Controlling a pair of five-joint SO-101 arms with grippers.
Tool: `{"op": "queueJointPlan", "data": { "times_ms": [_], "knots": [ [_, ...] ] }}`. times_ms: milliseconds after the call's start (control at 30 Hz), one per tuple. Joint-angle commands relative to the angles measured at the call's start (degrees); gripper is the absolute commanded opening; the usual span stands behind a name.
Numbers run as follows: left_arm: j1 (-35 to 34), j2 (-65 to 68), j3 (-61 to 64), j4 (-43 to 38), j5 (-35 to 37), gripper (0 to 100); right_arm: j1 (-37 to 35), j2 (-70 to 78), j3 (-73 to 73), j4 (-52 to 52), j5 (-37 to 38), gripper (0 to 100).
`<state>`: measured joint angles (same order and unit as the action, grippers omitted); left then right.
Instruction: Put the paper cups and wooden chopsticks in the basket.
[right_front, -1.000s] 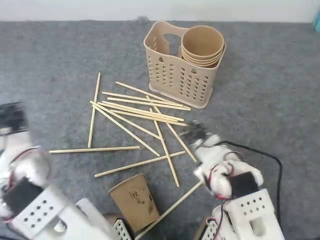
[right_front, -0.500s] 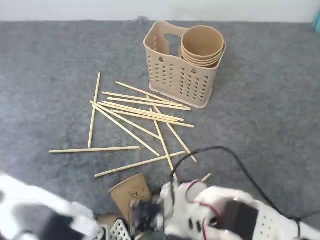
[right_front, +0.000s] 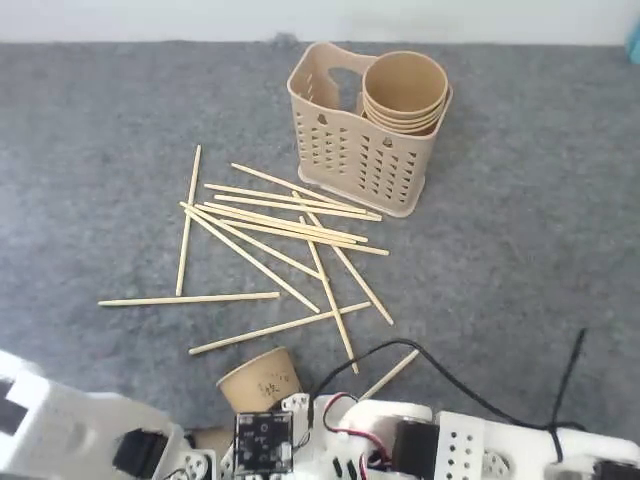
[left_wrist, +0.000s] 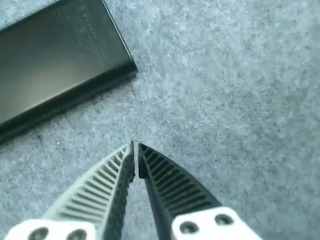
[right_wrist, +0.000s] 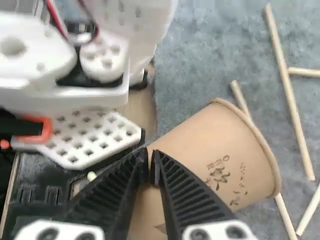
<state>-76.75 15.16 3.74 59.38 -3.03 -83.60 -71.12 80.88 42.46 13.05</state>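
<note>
lying on grey carpet, chopsticks.

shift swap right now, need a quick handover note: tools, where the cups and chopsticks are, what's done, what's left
Left tool: shut, empty, over bare carpet beside a flat black object.
Right tool: shut, empty, at the base end of the loose cup, which lies on its side near the arms' bases.
Done: stacked cups sit in the basket.
Left: the loose cup and the chopsticks, scattered on the carpet in front of the basket.
</note>
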Motion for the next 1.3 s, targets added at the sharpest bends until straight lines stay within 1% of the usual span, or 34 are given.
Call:
{"op": "queueJointPlan", "data": {
  "times_ms": [0, 67, 133, 200, 333, 433, 500, 567, 667, 800, 900, 967, 1033, 1133, 1200, 1267],
  "knots": [
    [-0.2, -0.2, -4.0, 0.6, 0.3, 2, -0.8, -1.0, 1.2, 4.5, 2.5, 3.3],
    [0.0, -0.2, -4.0, 0.7, 0.3, 2, 0.3, -1.0, 1.1, 5.5, 2.5, 3.3],
    [0.2, -0.2, -3.9, 0.8, 0.3, 2, 3.9, -1.0, 1.0, 5.4, 2.6, 3.3],
    [0.2, -0.1, -3.9, 0.8, 0.2, 2, 10.6, -1.0, 0.5, 5.2, 5.5, 3.3],
    [-0.3, 0.0, -3.9, 0.6, -0.1, 2, 27.7, -1.0, 0.3, 5.7, 13.7, 3.3],
    [-0.4, -0.1, -4.0, 0.6, -0.2, 2, 40.0, -1.1, 0.1, 5.1, 18.1, 3.3],
    [-0.4, -0.1, -4.0, 0.6, -0.2, 2, 45.5, -1.1, -1.6, 5.3, 19.5, 3.3],
    [-0.3, -0.1, -4.0, 0.6, -0.2, 2, 47.6, -1.8, -4.7, 6.1, 18.7, 3.3],
    [0.1, 0.3, -3.9, 0.7, -0.2, 2, 46.6, -4.9, -10.5, 9.4, 14.7, 3.7],
    [0.2, 0.4, -3.9, 0.5, -0.2, 2, 42.4, -9.0, -16.2, 10.4, 7.2, 3.8],
    [0.0, 0.4, -3.9, 0.4, -0.2, 2, 41.5, -9.9, -17.8, 7.8, 3.5, 4.9],
    [0.0, 0.4, -3.9, 0.4, -0.3, 2, 41.8, -8.5, -17.9, 4.4, 0.3, 10.4],
    [0.1, 0.4, -3.9, 0.4, -0.3, 2, 41.8, -5.2, -18.0, 1.6, -5.3, 15.0],
    [0.3, 0.5, -3.8, 0.4, -0.3, 2, 42.2, 2.9, -20.7, -2.6, -14.5, 12.6],
    [0.4, 0.5, -3.8, 0.4, -0.3, 2, 44.2, 9.6, -24.4, -4.2, -21.8, 11.1],
    [0.4, 0.5, -3.7, 0.4, -0.3, 2, 46.1, 16.8, -28.6, -3.8, -27.3, 12.8]
  ]
}}
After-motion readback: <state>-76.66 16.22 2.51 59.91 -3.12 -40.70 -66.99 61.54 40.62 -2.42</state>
